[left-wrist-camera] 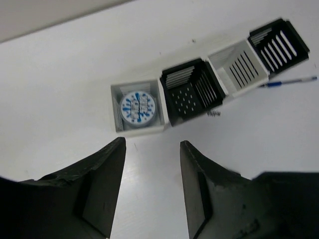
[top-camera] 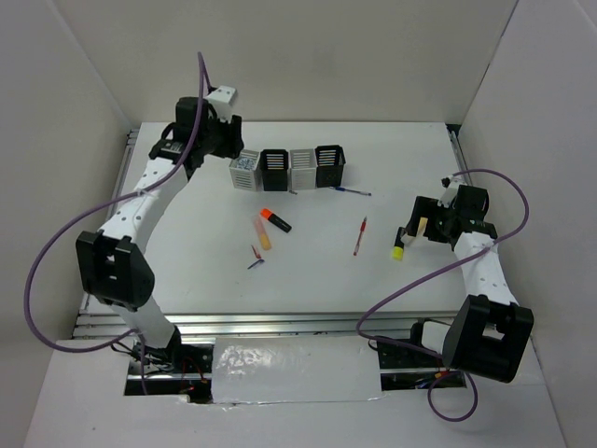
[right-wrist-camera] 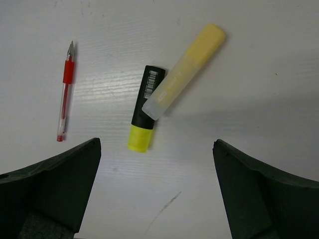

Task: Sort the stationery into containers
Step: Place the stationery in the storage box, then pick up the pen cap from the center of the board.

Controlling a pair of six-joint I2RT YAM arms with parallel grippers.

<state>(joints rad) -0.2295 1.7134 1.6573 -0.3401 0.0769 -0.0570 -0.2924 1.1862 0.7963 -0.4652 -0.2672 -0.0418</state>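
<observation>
The containers (top-camera: 289, 168) are a row of four slatted cups, alternating light grey and black. A round blue-white disc (left-wrist-camera: 138, 107) lies in the leftmost grey cup (left-wrist-camera: 115, 107). My left gripper (left-wrist-camera: 152, 142) hangs open just short of that cup, with nothing between its fingers. Near the right edge my right gripper (right-wrist-camera: 155, 144) stands wide open above a yellow-black highlighter (right-wrist-camera: 142, 117). A pale yellow marker (right-wrist-camera: 187, 67) lies across the highlighter's black end. A thin red pen (right-wrist-camera: 65, 99) lies to their left. The orange-black highlighter (top-camera: 276, 219), peach marker (top-camera: 264, 233) and tiny red-blue piece (top-camera: 256, 259) lie mid-table.
A thin blue pen (top-camera: 352, 190) lies on the table just right of the cup row. White walls close in the back and both sides. A metal rail runs along the near edge by the arm bases.
</observation>
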